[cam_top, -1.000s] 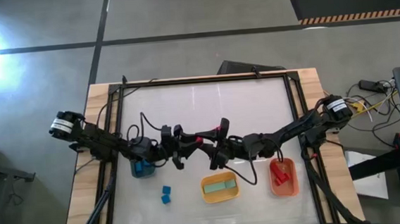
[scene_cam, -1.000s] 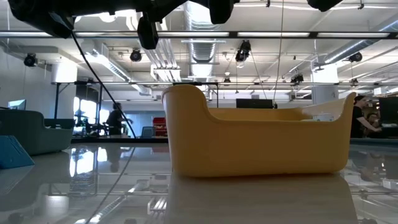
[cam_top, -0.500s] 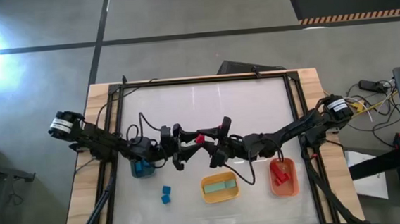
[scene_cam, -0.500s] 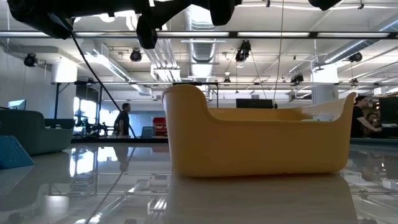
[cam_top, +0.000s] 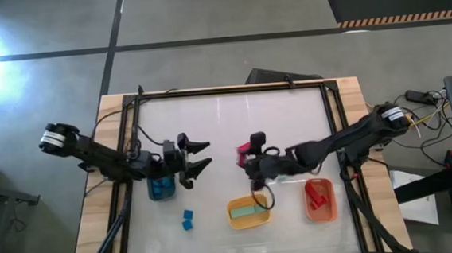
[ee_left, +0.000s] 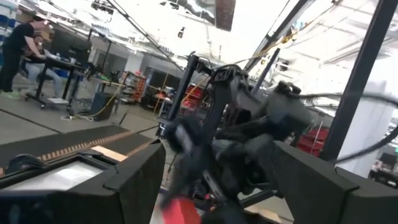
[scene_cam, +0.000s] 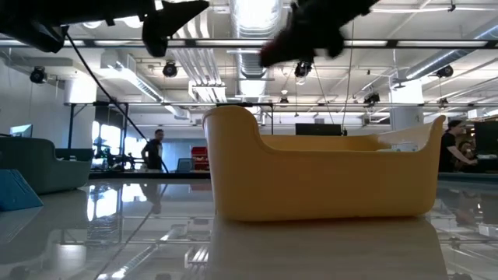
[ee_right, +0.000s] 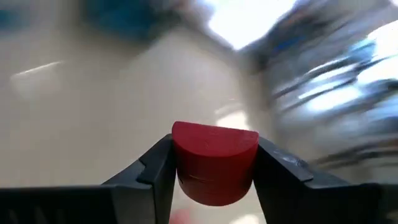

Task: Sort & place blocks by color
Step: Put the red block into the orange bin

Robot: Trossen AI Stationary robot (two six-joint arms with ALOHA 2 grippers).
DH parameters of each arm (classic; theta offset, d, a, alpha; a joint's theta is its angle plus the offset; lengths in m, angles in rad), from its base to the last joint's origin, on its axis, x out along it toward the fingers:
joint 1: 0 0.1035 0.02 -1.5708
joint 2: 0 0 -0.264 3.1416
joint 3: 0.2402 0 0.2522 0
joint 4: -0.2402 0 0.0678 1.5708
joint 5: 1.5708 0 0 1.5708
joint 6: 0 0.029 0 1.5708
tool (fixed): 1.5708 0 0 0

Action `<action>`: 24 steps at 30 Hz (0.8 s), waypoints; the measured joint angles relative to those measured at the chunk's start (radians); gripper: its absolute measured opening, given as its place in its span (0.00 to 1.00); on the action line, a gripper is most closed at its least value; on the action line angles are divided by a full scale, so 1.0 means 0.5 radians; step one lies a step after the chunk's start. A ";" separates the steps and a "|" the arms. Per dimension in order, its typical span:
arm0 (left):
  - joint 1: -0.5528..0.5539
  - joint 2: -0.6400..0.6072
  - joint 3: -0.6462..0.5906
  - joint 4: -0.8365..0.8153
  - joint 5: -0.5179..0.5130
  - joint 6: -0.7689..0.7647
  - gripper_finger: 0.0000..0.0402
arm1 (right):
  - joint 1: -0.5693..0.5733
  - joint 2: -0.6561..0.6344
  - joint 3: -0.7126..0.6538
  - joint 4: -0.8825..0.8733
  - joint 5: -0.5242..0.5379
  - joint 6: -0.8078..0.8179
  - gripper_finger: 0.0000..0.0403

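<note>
A: Handover looks finished in the high view. The left tool (cam_top: 198,155) sits left of centre with its fingers spread and nothing between them. The right tool (cam_top: 245,155), at centre, is clamped on the red block (cam_top: 243,148).

B: So the orange bin (cam_top: 320,200) at lower right, which already has red blocks (cam_top: 319,194) in it, is my guess for the target. It should lift clear of the yellow bin (cam_top: 249,213) at lower centre, which holds a mint-teal bar (cam_top: 248,212).

A: And two blue blocks (cam_top: 188,219) lie loose on the tabletop (cam_top: 233,118) at lower left, near the grey-blue bin (cam_top: 163,189).

B: The low view shows mostly the yellow bin's wall (scene_cam: 319,175), both arms dark at the top.

A: In the left wrist view the other arm is blurred; red shows at bottom centre.

B: The right wrist view has the block (ee_right: 214,158) centred between the fingers (ee_right: 155,168), squarely seated. I'd release low over the orange bin.
</note>
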 joint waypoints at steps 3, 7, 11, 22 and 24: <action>0.000 -0.076 -0.078 0.007 -0.032 -0.008 0.68 | -0.098 -0.054 0.169 -0.830 -0.908 0.521 0.40; 0.000 -0.120 -0.124 0.007 -0.044 -0.019 0.68 | -0.165 -0.067 0.299 -1.519 -1.642 1.009 0.40; 0.000 -0.130 -0.140 0.004 -0.043 -0.019 0.68 | -0.151 -0.091 0.352 -2.041 -1.925 1.337 0.40; 0.000 -0.141 -0.153 0.005 -0.043 -0.018 0.68 | 0.088 -0.091 0.050 -2.452 -2.064 1.929 0.41; 0.000 -0.141 -0.153 0.006 -0.043 -0.019 0.68 | 0.114 -0.092 -0.005 -2.452 -2.065 1.994 0.46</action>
